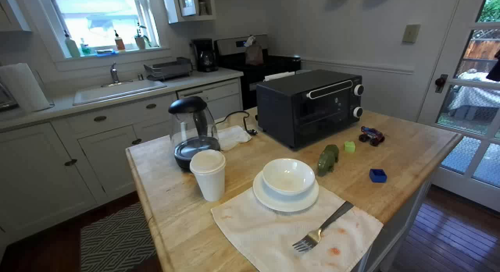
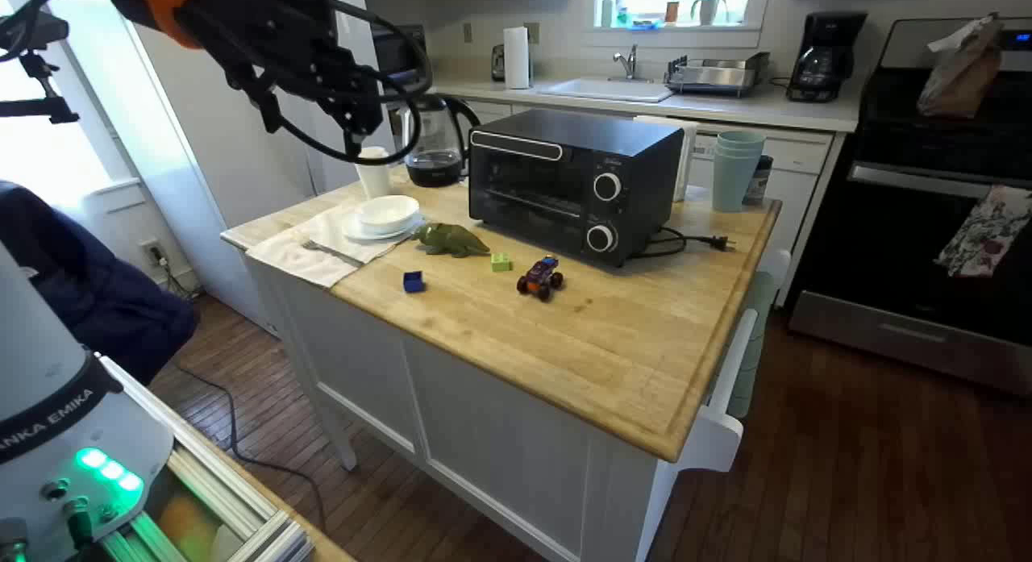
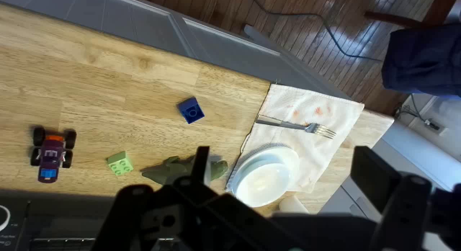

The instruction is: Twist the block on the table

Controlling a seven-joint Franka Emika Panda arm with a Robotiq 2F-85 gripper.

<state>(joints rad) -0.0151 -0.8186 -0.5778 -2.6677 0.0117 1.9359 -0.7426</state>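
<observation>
Approach stage, seemingly: gripper (image 3: 282, 164) spread, empty.
Next: likely move over the blue block (image 3: 191, 110), descend, pinch, turn.

A white bowl (image 1: 288, 176) sits on a white plate (image 1: 286, 203), and both share a pale cloth (image 1: 265, 237) (blotched orange-red in places) with a fork (image 1: 321, 228). A lidded cup (image 1: 209, 180) stands beside a glass kettle (image 1: 194, 131). Near a black toaster oven (image 1: 308, 108) are a green toy animal (image 1: 328, 160), a lime-green brick (image 1: 349, 146) and a purple toy truck (image 3: 51, 155).
</observation>
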